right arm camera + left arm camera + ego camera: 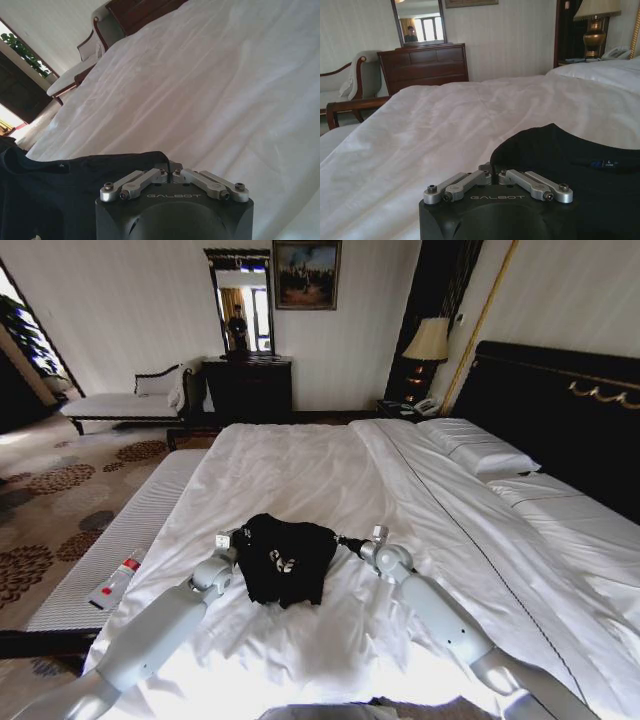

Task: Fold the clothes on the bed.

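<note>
The clothes are one black T-shirt (pixel 285 560) with white lettering, bunched and hanging between my two grippers just above the near middle of the bed (pixel 330 470). At the shirt's left edge my left gripper (pixel 238 538) is shut on the cloth. My right gripper (pixel 342 539) is shut on the shirt's right edge. In the left wrist view the fingers (pixel 470 180) pinch the T-shirt (pixel 570 165) near its collar label. The right wrist view shows that gripper (pixel 170 169) closed on the T-shirt's (pixel 75 195) shoulder.
White pillows (pixel 478 445) lie at the right by the black headboard (pixel 560 410). A grey padded ledge (pixel 110 535) along the bed's left side carries a small white-and-red bottle (pixel 115 582). A chaise bench (pixel 130 400), dark dresser (pixel 248 388) and lamp (pixel 430 340) stand beyond.
</note>
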Tool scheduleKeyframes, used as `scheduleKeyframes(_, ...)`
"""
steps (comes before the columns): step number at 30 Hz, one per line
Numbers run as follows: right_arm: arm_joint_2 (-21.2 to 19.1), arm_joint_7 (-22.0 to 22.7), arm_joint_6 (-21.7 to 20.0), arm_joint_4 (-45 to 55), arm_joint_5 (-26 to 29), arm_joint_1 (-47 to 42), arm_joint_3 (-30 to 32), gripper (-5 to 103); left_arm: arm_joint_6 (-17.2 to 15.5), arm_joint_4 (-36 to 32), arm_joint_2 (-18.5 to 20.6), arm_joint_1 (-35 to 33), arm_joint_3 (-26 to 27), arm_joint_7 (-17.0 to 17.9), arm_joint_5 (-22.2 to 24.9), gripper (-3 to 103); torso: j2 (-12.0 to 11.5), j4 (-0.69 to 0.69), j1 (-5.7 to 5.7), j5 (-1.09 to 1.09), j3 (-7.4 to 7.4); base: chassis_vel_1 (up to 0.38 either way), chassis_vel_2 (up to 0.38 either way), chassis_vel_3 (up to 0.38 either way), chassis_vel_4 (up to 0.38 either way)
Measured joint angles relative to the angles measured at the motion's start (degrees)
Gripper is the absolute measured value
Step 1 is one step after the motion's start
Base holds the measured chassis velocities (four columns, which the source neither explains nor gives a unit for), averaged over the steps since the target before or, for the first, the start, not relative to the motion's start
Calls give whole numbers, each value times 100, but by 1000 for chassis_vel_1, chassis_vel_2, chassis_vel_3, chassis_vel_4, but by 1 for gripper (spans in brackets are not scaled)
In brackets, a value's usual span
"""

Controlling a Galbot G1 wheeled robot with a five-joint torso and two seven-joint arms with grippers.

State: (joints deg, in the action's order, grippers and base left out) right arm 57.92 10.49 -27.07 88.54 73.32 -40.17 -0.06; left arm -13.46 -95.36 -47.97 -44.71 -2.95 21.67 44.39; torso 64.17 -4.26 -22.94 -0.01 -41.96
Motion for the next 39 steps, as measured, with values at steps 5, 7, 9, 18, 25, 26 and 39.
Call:
scheduleKeyframes(5, -251, 239, -80, 691, 184, 133, 150, 0, -54, -543, 277, 133, 111, 104, 155, 1, 0, 0, 0, -1, 0, 0, 0, 0, 0)
scheduleKeyframes(7, -336, 354, -109, 939, 278, 233, 161, 0, -73, -854, 378, 280, 80, 154, 223, 1, 0, 1, 0, 1, 0, 0, 0, 0, 0)
scheduleKeyframes(9, -396, 484, -136, 1148, 383, 401, 160, 0, -121, -1024, 400, 481, 63, 219, 359, 1, 0, 0, 0, 1, 0, 0, 0, 0, 0)
scheduleKeyframes(18, -821, 806, -277, 1559, 925, 1546, 130, 0, -220, -1102, 637, 1751, -174, 326, 1132, 1, 0, 0, -1, 0, 0, 0, 0, 0, 0)
scheduleKeyframes(25, -1012, 895, -302, 1431, 1280, 2564, -41, 0, -240, -894, 662, 2944, -652, 332, 1509, 1, 0, 1, 0, 1, 0, 0, 0, 0, 0)
scheduleKeyframes(26, -1042, 906, -317, 1392, 1364, 2736, -61, 0, -243, -822, 646, 3184, -791, 333, 1590, 1, 0, 1, -1, 0, 0, 0, 0, 0, 0)
scheduleKeyframes(39, -1198, 1130, -383, 755, 2358, 4510, -512, 0, -321, -507, 652, 5028, -1307, 350, 2475, 1, -1, 2, -1, 0, 0, 0, 0, 0, 0)
